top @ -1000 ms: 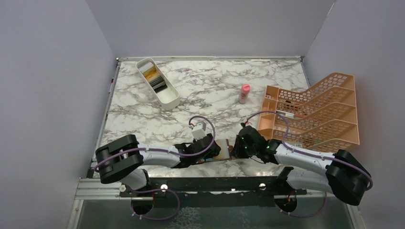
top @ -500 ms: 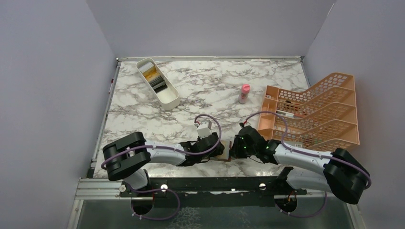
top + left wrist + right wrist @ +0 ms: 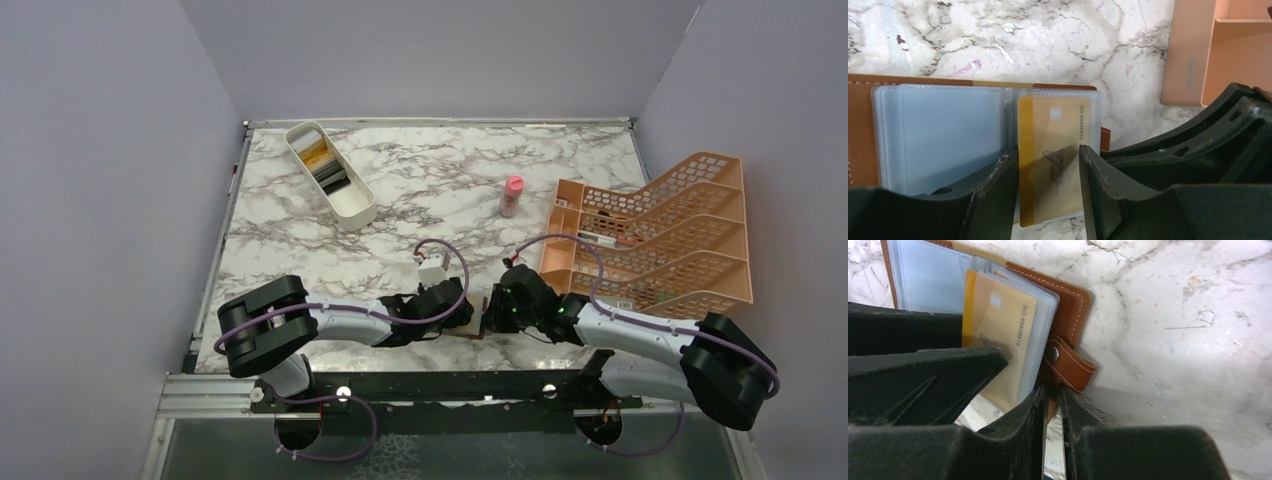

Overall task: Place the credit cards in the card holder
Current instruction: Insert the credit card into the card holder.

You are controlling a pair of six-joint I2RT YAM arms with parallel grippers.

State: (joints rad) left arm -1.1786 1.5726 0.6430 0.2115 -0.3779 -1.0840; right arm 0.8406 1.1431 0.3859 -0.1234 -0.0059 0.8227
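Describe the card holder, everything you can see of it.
The card holder is brown, leather-like, with pale stitching, lying open on the marble table. Inside are clear blue-grey plastic sleeves; a gold card sits partly in the right-hand one. A snap strap sticks out from its right edge. The right gripper pinches that edge, and the left gripper stands open astride the card.
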